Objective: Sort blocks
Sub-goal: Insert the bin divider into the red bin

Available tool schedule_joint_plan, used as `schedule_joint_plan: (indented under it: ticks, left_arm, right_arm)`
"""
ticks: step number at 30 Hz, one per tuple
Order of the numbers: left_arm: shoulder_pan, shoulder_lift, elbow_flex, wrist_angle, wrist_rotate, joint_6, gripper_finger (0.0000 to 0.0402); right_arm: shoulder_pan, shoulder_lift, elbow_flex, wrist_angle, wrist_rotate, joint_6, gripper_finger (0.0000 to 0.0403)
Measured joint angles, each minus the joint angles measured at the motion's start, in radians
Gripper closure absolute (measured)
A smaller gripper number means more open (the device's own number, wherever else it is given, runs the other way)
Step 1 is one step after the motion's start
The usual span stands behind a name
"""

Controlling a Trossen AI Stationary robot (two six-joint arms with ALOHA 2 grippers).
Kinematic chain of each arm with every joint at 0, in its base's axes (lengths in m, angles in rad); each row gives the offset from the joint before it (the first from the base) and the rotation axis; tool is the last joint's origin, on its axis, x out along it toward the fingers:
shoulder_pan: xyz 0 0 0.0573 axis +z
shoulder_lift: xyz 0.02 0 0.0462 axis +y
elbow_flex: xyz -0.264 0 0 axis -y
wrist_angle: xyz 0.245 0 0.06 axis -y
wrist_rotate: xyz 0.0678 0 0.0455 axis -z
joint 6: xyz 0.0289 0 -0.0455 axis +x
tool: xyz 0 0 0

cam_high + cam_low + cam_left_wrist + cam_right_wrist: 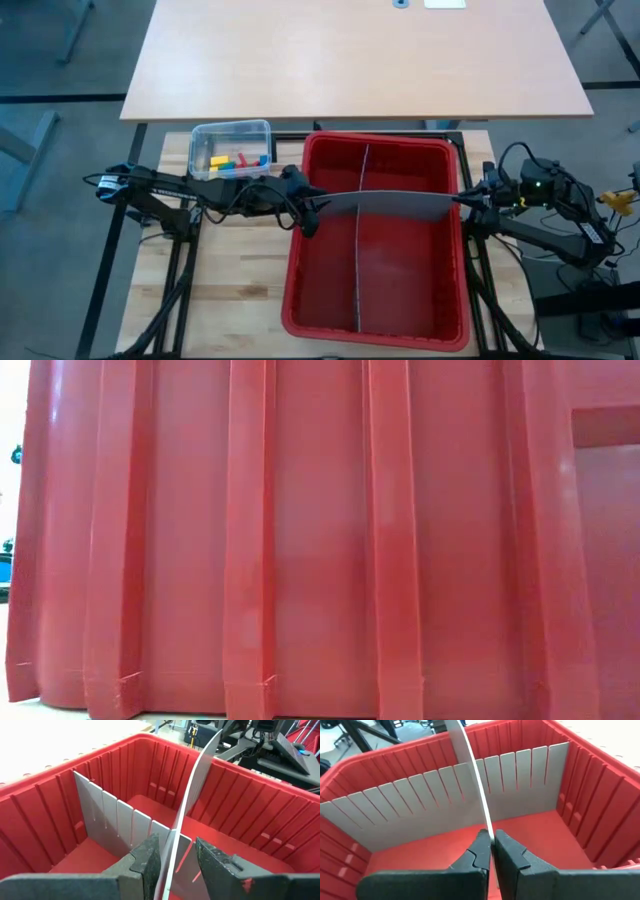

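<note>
Evidently, sorting proper had not started. Nearest the camera in the low view stood only the ribbed outer wall of the red bin (300,540), which blocked everything behind it.

Inside the bin, one slotted divider (359,260) was already seated lengthwise along the middle. A second panel (395,203) was held crosswise above it, bowed and not yet pushed down into the slots.

The left gripper (175,865) stood over the bin's left rim, its jaws narrowed around that end of the panel; the left wrist view showed a small gap on one side, so the hold looked loose. The right gripper (491,852) stood at the right rim, pinched tight on the other end.

Beyond the bin's left corner, the blocks (238,159) lay together in the clear tub (231,130), red, yellow, green and blue mixed. None was in the bin.

Judged from this, only preparation was partly done. Seating the cross panel to form compartments remained, and then every block remained to be moved and separated.
</note>
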Motion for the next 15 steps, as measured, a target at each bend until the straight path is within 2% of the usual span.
schedule_joint_plan:
  ticks: [15]
  left_arm:
    - [0.000, 0.000, 0.000, -0.003, 0.001, 0.000, 0.0300]
  right_arm:
    - [0.000, 0.000, 0.010, -0.034, -0.045, 0.033, 0.0403]
